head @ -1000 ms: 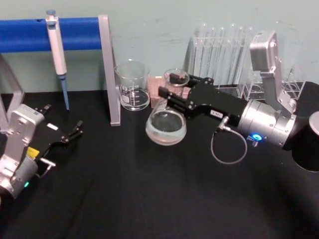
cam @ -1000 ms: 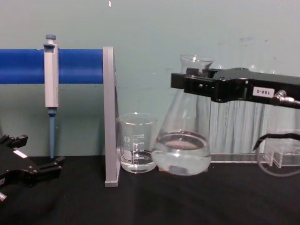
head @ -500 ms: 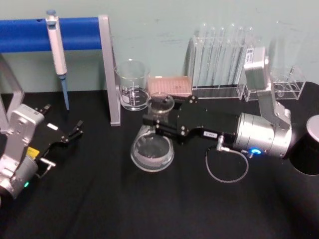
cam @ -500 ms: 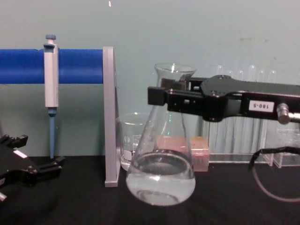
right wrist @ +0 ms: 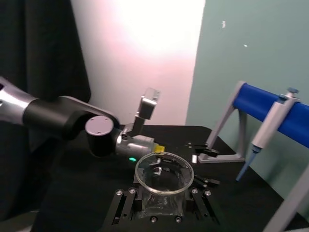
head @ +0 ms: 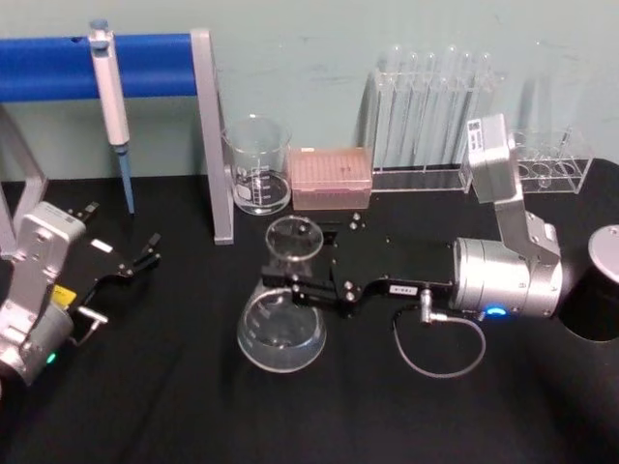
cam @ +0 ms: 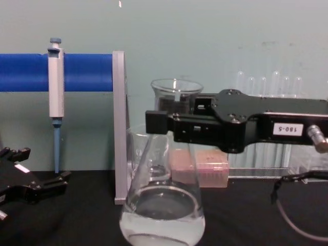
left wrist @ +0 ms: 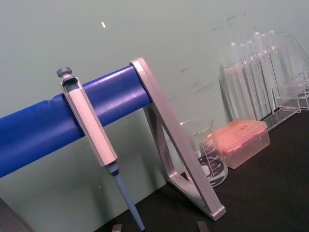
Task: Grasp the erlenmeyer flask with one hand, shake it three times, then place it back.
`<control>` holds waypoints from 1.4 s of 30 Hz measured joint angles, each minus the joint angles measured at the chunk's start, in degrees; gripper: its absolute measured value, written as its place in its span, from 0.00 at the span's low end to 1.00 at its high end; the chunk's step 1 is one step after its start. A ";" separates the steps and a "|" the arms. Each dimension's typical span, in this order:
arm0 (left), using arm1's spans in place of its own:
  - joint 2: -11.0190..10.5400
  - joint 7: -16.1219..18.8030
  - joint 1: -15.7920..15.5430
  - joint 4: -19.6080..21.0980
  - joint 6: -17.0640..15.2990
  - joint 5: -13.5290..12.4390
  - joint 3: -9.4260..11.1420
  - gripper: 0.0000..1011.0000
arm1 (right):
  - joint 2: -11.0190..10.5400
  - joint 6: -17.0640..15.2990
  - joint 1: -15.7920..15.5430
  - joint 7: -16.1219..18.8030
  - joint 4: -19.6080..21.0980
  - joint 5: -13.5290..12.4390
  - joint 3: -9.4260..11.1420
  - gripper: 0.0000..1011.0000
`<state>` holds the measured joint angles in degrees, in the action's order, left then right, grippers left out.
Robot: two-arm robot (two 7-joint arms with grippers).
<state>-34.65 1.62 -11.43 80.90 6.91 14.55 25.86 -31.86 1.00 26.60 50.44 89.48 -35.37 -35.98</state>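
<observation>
One hand (head: pixel 295 283), right, clamped on erlenmeyer flask (head: pixel 280 338) neck; shake in short strokes, liquid kept below rim. Left hand (head: pixel 135 263) parked aside.

You have one erlenmeyer flask (head: pixel 279 333) in front of you, one beaker (head: pixel 257 164), one pipette (head: pixel 109 92) and one pink box (head: pixel 332 177). Count one blue bar (head: pixel 48 66) as well. There are two clear racks: one tall rack (head: pixel 416 178) and one low rack (head: pixel 556 166). The tall one carries a single row of test tubes (head: pixel 430 106), but the glass overlaps too much for you to settle their exact number. You have two grippers to reckon with, one left gripper (head: pixel 147 251) and one right gripper (head: pixel 300 261), and one loop of grey cable (head: pixel 440 353).
</observation>
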 joint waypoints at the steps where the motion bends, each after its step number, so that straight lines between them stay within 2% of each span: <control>1: 0.00 0.00 0.00 0.00 0.00 0.00 0.00 0.99 | -0.19 0.23 0.19 0.50 -0.05 -0.14 -0.39 0.45; 11: 0.00 0.00 0.00 0.00 0.00 0.00 0.00 0.99 | -0.96 1.23 1.29 2.08 -0.59 -0.74 -2.00 0.45; 18: 0.00 0.00 0.00 0.00 0.00 0.00 0.00 0.99 | -0.62 1.37 1.17 -1.62 -0.80 -1.14 -1.74 0.45; 20: 0.00 0.00 0.00 0.00 0.00 0.00 0.00 0.99 | -0.27 1.32 0.83 -3.68 -0.81 -1.16 -1.24 0.45; 23: 0.00 0.00 0.00 0.00 0.00 0.00 0.00 0.99 | 0.73 0.96 -0.14 -8.73 -0.76 -0.90 0.26 0.45; 27: 0.00 0.00 0.00 0.00 0.00 0.00 0.00 0.99 | 1.65 0.68 -1.02 -12.81 -0.68 -0.18 1.60 0.45; 31: 0.00 0.00 0.00 0.00 0.00 0.00 0.00 0.99 | 3.23 0.37 -2.38 -19.32 -0.58 1.35 3.91 0.45; 42: 0.00 0.00 0.00 0.00 0.00 0.00 0.00 0.99 | 6.62 -0.62 -5.44 -33.11 -0.41 5.37 8.86 0.45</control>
<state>-34.65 1.62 -11.43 80.90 6.91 14.55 25.86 -25.23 0.39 21.16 17.33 89.07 -30.00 -27.13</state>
